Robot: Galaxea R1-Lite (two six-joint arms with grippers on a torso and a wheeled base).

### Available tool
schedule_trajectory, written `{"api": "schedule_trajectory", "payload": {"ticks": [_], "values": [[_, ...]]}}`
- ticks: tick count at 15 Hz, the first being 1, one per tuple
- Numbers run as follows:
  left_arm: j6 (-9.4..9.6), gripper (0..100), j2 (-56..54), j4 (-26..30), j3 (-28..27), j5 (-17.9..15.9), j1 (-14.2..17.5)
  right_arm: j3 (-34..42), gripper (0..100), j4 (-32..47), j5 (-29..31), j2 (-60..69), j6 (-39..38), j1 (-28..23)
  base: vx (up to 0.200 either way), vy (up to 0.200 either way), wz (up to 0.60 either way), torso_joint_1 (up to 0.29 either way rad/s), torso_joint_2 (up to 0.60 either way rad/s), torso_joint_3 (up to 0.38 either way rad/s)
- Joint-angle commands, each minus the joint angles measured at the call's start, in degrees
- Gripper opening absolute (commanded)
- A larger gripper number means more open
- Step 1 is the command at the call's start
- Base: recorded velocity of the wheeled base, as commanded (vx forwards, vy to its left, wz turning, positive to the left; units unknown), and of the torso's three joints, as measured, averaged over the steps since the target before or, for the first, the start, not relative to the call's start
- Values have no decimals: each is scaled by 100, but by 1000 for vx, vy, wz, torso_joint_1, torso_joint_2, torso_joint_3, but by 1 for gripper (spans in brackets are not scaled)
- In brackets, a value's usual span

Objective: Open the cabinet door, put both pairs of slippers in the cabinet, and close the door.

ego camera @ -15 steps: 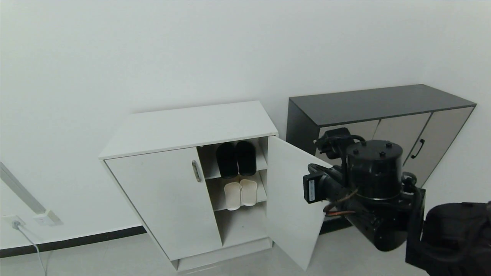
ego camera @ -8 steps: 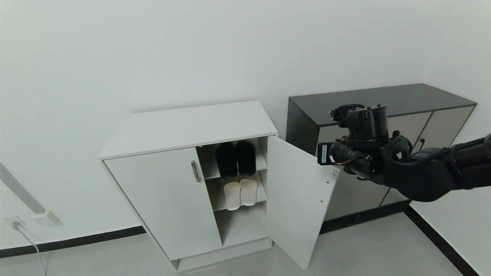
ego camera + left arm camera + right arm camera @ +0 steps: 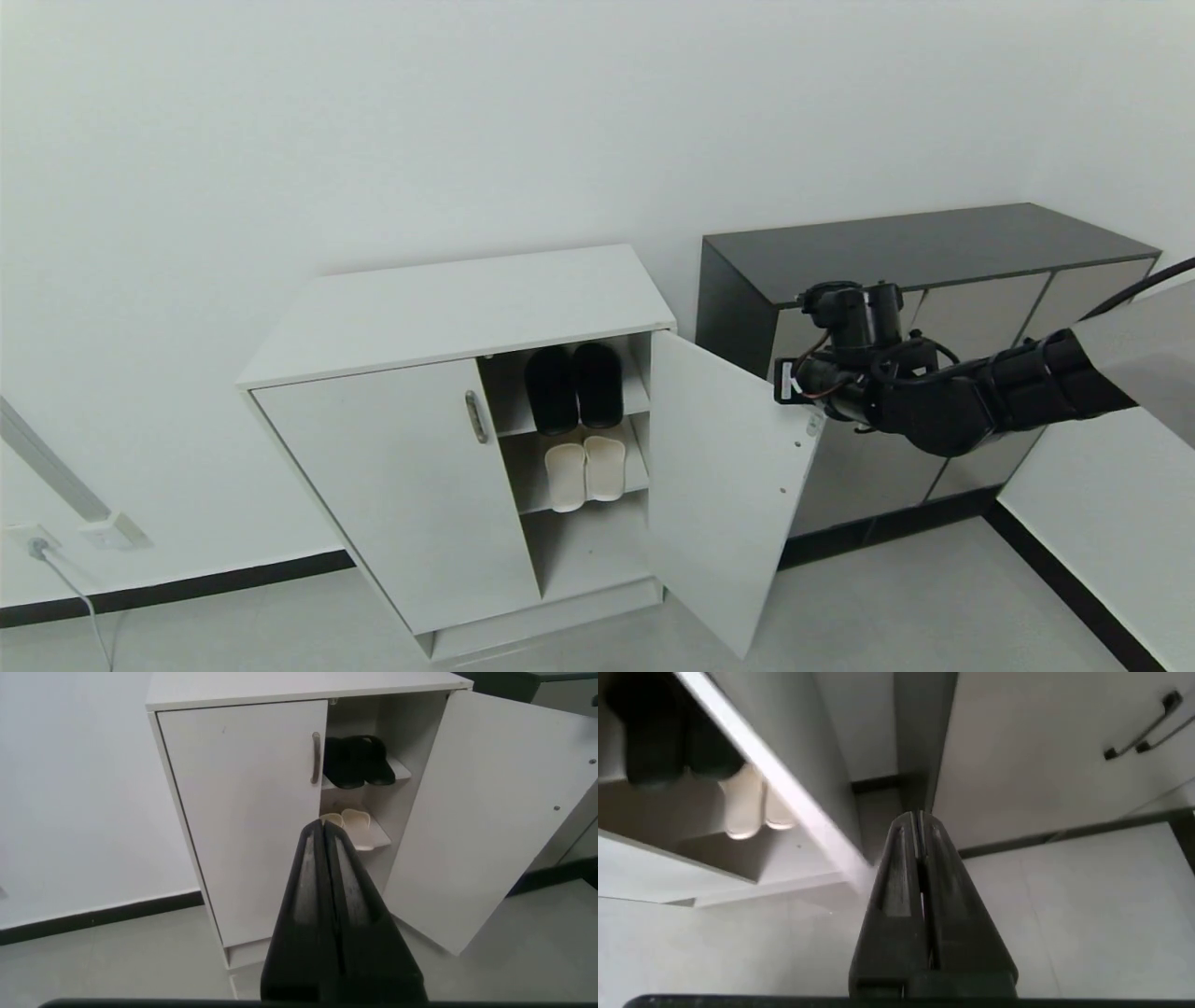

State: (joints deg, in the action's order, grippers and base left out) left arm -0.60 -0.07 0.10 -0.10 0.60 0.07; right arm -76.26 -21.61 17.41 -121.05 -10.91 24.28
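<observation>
The left hand, clenched shut on nothing, faces the white wooden 2-door cabinet. Its left door is closed. A pair of black slippers lies on the top shelf, and a pair of cream slippers on the middle shelf, reaching its front edge. The right door stands open. The right hand, clenched and empty, is just beside that door's free edge, before a dark grey sideboard.

The right arm has stretched forward and away, bringing its tool beside the cabinet door's free edge
</observation>
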Motion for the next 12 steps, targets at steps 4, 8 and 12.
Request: {"api": "schedule_trajectory", "payload": {"ticks": [4, 8, 12], "values": [[-2, 0, 7, -1, 1, 2, 1, 85, 0, -1, 17, -112, 10, 6, 0, 0, 0, 0, 0, 0], [-2, 0, 7, -1, 1, 2, 1, 648, 0, -10, 17, 389, 28, 419, 0, 0, 0, 0, 0, 0], [-2, 0, 7, -1, 1, 2, 1, 1465, 0, -62, 52, 1189, 19, 1307, 0, 0, 0, 0, 0, 0]]}}
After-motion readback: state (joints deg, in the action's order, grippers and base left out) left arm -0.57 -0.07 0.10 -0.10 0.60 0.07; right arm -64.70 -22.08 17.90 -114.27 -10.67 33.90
